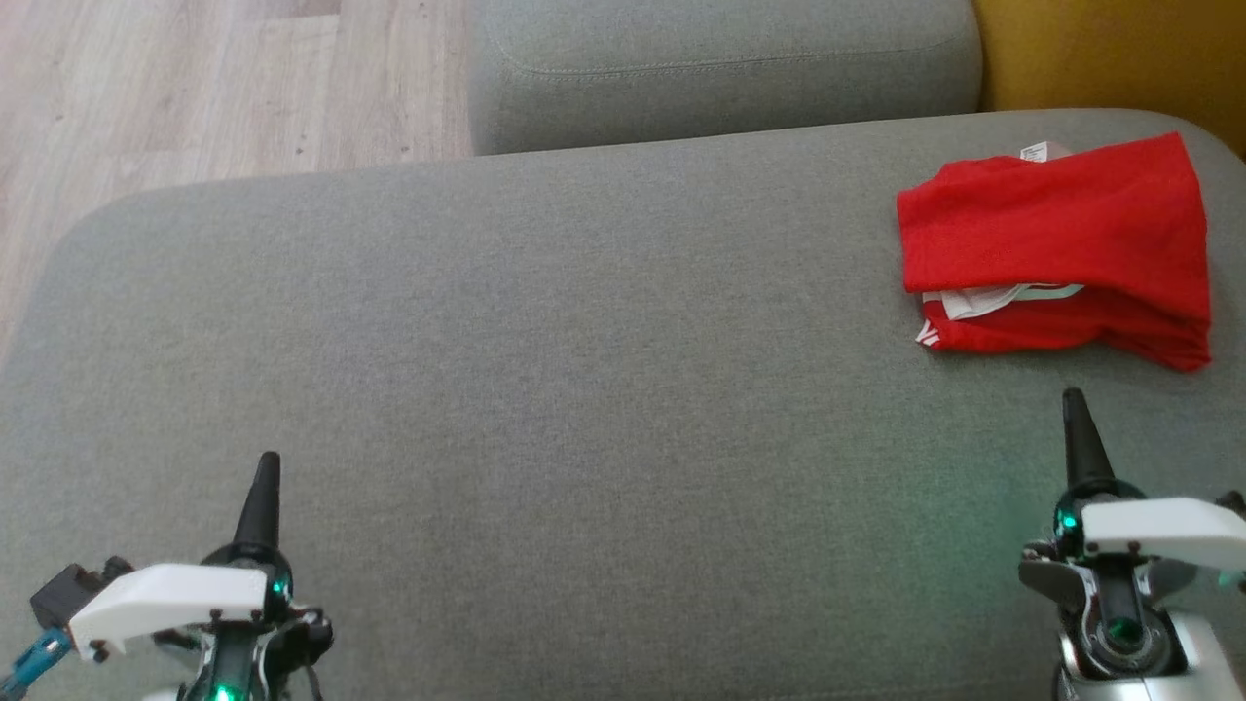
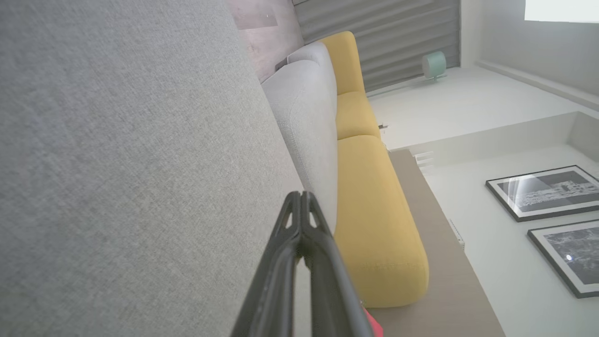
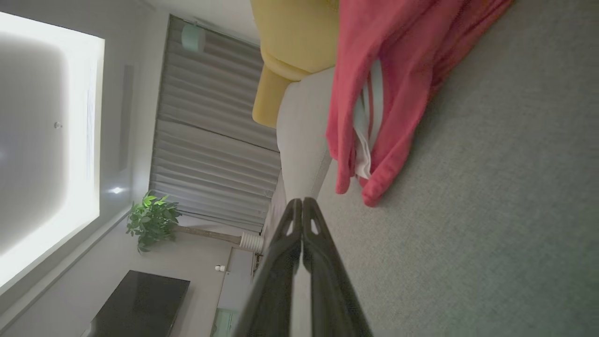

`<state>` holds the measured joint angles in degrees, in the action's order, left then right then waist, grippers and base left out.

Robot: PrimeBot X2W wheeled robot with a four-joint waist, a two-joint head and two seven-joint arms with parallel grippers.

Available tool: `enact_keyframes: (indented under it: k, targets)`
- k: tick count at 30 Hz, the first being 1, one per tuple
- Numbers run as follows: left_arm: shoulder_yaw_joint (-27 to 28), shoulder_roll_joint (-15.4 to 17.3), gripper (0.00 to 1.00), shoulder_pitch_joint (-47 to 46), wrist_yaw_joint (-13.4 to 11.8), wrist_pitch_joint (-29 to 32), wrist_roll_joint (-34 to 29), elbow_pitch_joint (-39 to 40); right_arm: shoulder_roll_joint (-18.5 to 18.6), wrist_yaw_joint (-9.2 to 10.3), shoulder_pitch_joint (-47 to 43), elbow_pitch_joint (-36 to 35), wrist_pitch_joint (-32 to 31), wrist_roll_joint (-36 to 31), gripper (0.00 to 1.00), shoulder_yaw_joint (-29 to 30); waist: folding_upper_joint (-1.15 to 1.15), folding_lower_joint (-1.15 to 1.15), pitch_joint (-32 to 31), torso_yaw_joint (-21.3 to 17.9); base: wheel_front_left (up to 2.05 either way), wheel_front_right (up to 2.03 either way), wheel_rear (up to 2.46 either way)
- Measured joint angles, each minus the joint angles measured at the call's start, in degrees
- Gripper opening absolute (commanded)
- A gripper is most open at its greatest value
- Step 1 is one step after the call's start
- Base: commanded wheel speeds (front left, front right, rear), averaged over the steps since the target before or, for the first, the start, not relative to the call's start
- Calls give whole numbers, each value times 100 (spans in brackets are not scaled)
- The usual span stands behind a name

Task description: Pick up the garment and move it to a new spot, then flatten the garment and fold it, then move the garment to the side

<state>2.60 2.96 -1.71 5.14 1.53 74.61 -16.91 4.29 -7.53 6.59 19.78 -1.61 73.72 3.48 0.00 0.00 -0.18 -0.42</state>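
Soft, even light; wrist views bend at edges.

Black tapered left tool (image 1: pixel 270 463), white shroud (image 1: pixel 170 596)

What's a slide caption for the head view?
Roughly folded red garment lies far right on the grey sofa seat; left gripper and right gripper shut, empty.

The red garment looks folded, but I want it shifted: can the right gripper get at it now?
Probably yes. The right gripper, shut and empty, points toward the red garment just ahead, with bare grey cushion between them; it must open first.
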Motion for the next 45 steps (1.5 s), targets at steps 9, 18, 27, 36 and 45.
enact_keyframes:
  k: [9,18,27,36,45]
  targets:
    - [25,-14,0,-3,81,148,535,18,-30,0,-54,-96,-143,550,0,115,0,0,11,14,0,0,0]
    - [105,-24,0,-43,126,299,1049,27,-82,0,-57,-203,-255,1102,0,257,0,0,22,27,0,0,0]
    - [180,-36,0,-115,192,435,1591,60,-166,0,-169,-289,-428,1659,0,382,0,0,34,40,0,0,0]
    - [185,-53,0,-115,193,452,1730,68,-168,0,-168,-348,-454,1804,0,424,0,0,36,43,0,0,0]
    - [186,-54,0,-115,193,452,1730,69,-168,0,-168,-352,-454,1804,0,424,0,0,35,43,0,0,0]
